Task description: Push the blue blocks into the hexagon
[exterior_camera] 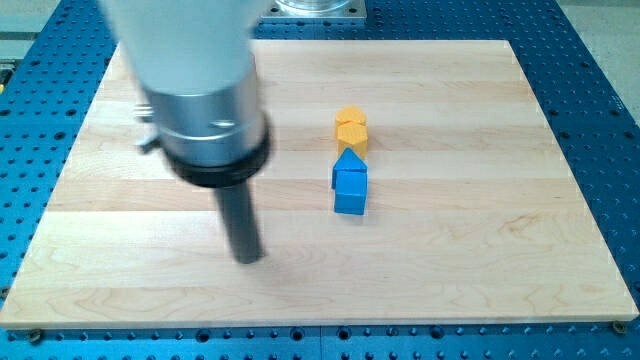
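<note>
A yellow-orange hexagon block sits a little right of the board's middle. Directly below it, touching it, stand two blue blocks in a column: a small blue triangle whose point meets the hexagon, and a blue cube under it. My tip rests on the board to the left of and lower than the blue cube, roughly a hundred pixels away, touching no block. The arm's large grey and black body covers the board's upper left.
The wooden board lies on a blue perforated table. A metal mount shows at the view's top edge.
</note>
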